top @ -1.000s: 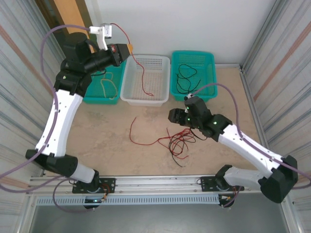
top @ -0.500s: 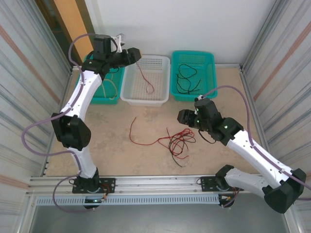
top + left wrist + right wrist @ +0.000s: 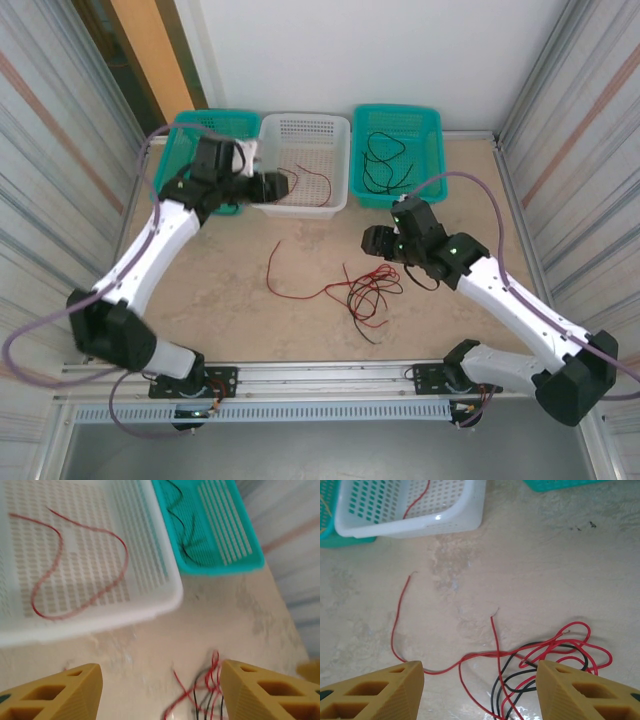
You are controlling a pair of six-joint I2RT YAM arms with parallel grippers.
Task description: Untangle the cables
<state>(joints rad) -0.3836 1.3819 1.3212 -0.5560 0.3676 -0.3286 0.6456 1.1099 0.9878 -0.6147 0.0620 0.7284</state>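
Nearest to me, on the beige, marbled table (image 3: 230, 320), lies one tangle (image 3: 372, 293) of thin, glossy red and black cables; through my right wrist camera I count one black strand among several red loops, but I cannot tell the exact number of red ones; one long red tail (image 3: 392, 637) leaves the knot to the left in a smooth curve and ends free on the table.

Just behind the tangle hangs the right gripper (image 3: 368, 240); its two yellow, wedge-shaped fingers (image 3: 370, 695) are spread wide with nothing between them.

Farther off, the left gripper (image 3: 278, 187) is at the near rim of the white basket (image 3: 170, 597); its jaws are also apart and empty.

At the far edge stand three plastic baskets side by side, one white between two teal; the white one has a slotted floor, and a single red cable (image 3: 125, 560) rests on it in a loose S; the right teal basket (image 3: 397, 110) holds a black cable (image 3: 380, 158) in slack loops, one piece or more I cannot tell; the left teal basket (image 3: 215, 118) is partly hidden behind my left arm.
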